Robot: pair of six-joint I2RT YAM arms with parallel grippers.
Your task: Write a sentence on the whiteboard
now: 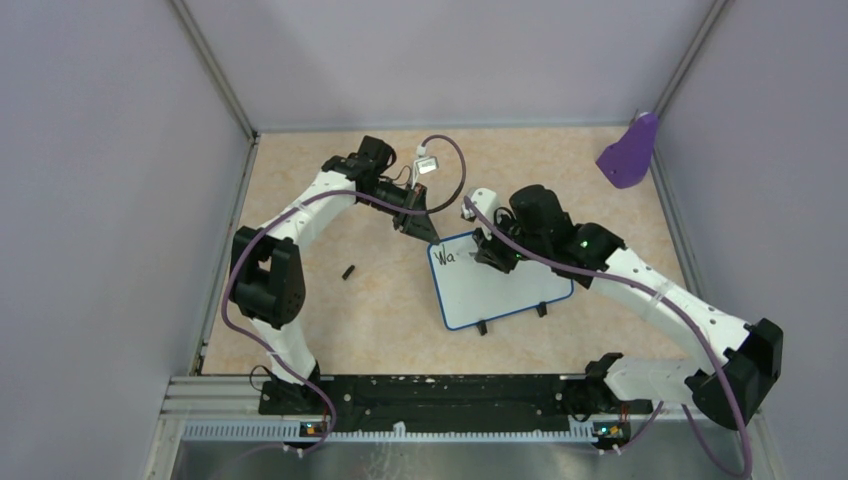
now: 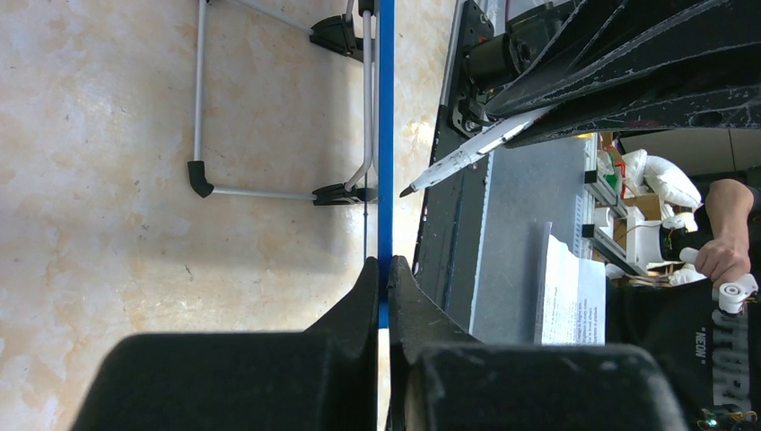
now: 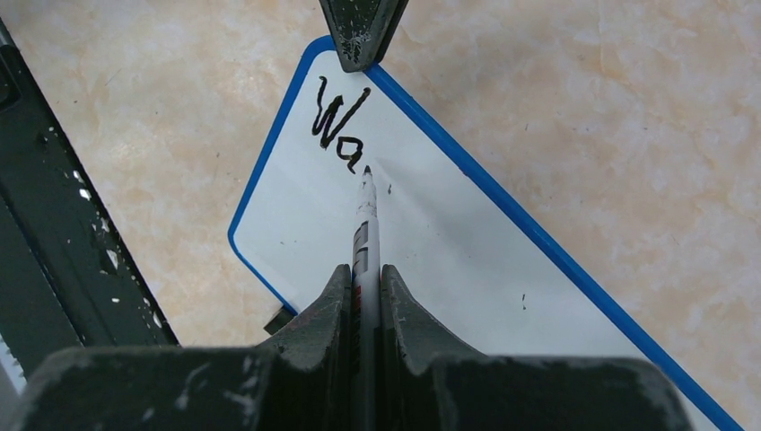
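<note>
Whiteboard [image 1: 505, 290]: rested near the middle of the table [image 1: 350, 325], between the two arms, with its two black feet on the near edge.
Sentence [image 3: 339, 126]: only the black letters "Wa" were written, at the board's far left corner.
Left fingers [image 2: 375, 274]: clenched on the thin blue rim at that far left corner, just beside the letters.
Right fingers [image 3: 345, 283]: clamped around a white marker [image 3: 366, 211], which ran out between them toward the board.
Marker tip: dark, down at the white face right beside the "a"; whether it actually touched could not be told.
Small black piece [image 1: 349, 271]: lay on the table to the left of the board, apart from it.
Purple scoop [image 1: 630, 155]: sat at the table's far right corner by the wall, well apart from the board.
</note>
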